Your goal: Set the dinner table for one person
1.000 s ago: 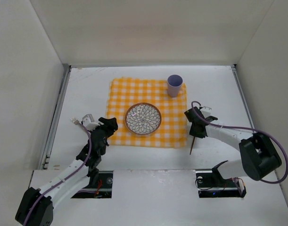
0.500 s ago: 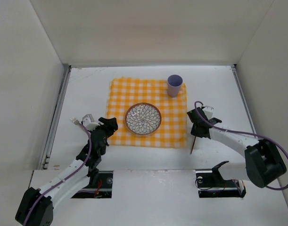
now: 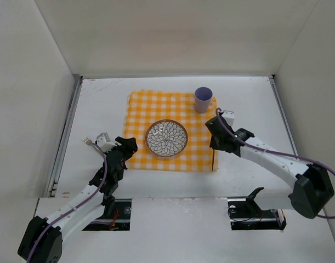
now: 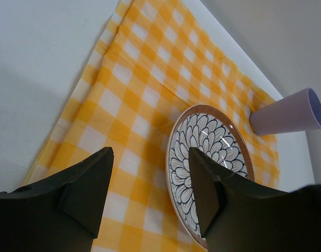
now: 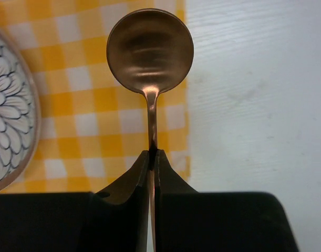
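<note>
**Right jaws clamped on a spoon, left jaws hanging loose**

So the right jaws were pinched tight on the thin neck of a copper-coloured spoon (image 5: 149, 50), with its round bowl poking straight out ahead of them. Under that bowl lay the right-hand strip of the yellow checked cloth (image 3: 156, 104); couldn't tell whether the spoon actually touched it. Just off to the left of those jaws sat the flower-pattern plate (image 3: 166, 138), near the spoon but apart from it. To their right was bare white counter (image 3: 249, 104). The purple cup (image 3: 203, 99) stood upright further ahead of them, on the cloth's far corner.

The left jaws were spread apart, gripping nothing, and hovered at the cloth's near left corner. The plate lay ahead of them and a bit to the right, with the cup well beyond it. The counter carried the whole lot, with the cloth roughly mid-counter.
</note>
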You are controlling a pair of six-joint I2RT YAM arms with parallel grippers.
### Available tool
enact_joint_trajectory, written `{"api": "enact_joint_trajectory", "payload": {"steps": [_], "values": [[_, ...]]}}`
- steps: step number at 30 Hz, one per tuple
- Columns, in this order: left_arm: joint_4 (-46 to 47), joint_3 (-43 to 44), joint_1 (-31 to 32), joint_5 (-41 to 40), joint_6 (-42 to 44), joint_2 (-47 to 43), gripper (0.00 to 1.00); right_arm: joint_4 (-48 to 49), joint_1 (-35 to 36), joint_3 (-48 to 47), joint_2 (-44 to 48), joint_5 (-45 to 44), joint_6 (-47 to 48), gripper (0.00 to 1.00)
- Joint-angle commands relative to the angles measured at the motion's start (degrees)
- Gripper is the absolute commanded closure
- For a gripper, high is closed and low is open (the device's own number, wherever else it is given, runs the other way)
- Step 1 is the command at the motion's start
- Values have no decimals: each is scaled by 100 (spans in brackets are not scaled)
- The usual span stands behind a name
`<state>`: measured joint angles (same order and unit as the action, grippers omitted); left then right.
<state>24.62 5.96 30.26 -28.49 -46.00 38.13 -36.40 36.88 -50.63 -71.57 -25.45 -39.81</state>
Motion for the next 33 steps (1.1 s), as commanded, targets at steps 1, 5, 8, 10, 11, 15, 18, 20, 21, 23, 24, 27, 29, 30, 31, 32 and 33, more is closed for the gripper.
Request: {"api": "enact_joint_trajectory", "payload": {"steps": [1,5,8,10,11,15,18,20,21,23,24,27,29,30,31,32,33], "values": [[227,2,2,28,-32,54,43,212,305,-675,-716,137,246,96],[227,2,2,28,-23,10,43,414,464,-1185,-1551,172,421,96],[210,-7,-16,28,-32,2,43,546,464,-1501,-2079,216,553,96],[192,-7,10,37,-23,-25,43,608,464,-1633,-2316,295,606,96],[192,-7,10,37,-23,-42,43,652,473,-1669,-2405,330,624,96],[201,-7,-7,54,-32,1,43,775,350,-1757,-2721,436,694,95],[227,-7,10,63,-32,28,43,775,324,-1827,-2880,401,685,95],[227,2,-7,63,-32,63,43,775,271,-1854,-2906,366,668,95],[227,2,-16,72,-32,72,43,775,236,-1854,-2906,357,650,95],[227,-7,-7,89,-32,37,43,775,183,-1819,-2836,348,615,95],[227,-7,-7,89,-32,28,43,775,174,-1801,-2819,348,606,95],[227,2,-16,89,-32,89,43,775,113,-1801,-2827,322,589,95],[227,2,19,89,-32,124,43,827,95,-1801,-2880,295,554,95],[227,2,19,89,-32,107,43,863,86,-1792,-2897,313,545,95],[227,2,10,89,-32,90,43,906,86,-1792,-2941,339,545,95],[236,2,-7,89,-32,89,43,942,60,-1801,-3011,348,545,95],[236,2,-16,89,-32,89,43,951,43,-1818,-3055,357,545,95]]}}
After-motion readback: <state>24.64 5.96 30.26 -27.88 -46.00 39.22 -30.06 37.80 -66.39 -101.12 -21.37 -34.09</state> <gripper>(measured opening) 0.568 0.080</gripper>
